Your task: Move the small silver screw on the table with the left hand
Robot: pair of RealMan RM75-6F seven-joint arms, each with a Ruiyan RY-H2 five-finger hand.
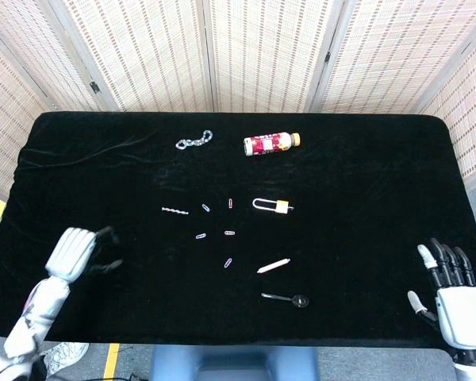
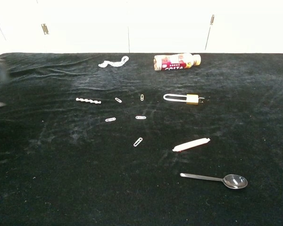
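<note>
Left hand (image 1: 73, 252) hovers empty, fingers loosely curled apart, left of the screw (image 1: 175, 211). Approach low, pinching its middle. Right hand (image 1: 454, 295) idles open.

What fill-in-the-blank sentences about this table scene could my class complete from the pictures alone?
1. The bottle lies on its ____.
2. The padlock has a ____-coloured body.
3. The spoon lies nearer the table's front edge than the white ____ beside it.
4. The screw lies to the ____ of the paper clips in the head view.

Missing words: side; gold; tube; left
</note>
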